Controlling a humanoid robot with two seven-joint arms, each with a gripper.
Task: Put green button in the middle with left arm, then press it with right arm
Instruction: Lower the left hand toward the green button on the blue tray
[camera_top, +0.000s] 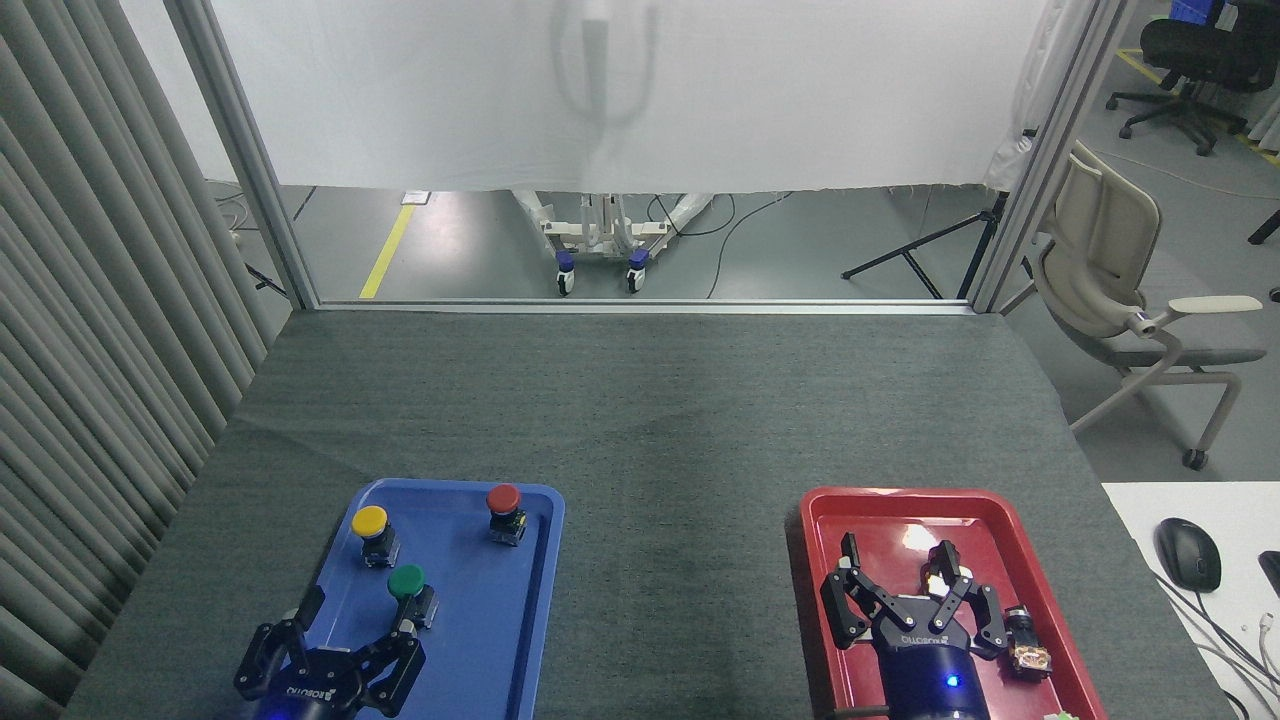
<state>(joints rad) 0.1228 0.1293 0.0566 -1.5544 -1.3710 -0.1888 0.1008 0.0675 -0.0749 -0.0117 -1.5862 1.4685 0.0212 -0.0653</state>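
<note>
Across the dark grey fabric tabletop (650, 420), the flat blue plastic tray (500, 620) carries the round-capped green button (410, 588), seemingly just beside one finger of the spread left tool (352, 622), while the right tool (900, 572) gapes too.

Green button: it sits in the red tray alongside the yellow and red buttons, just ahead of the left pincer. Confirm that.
Wrong tray. The head view shows the green button in the blue tray, alongside the yellow button and red button, just ahead of the left pincer. The red tray lies under the right pincer.
</note>
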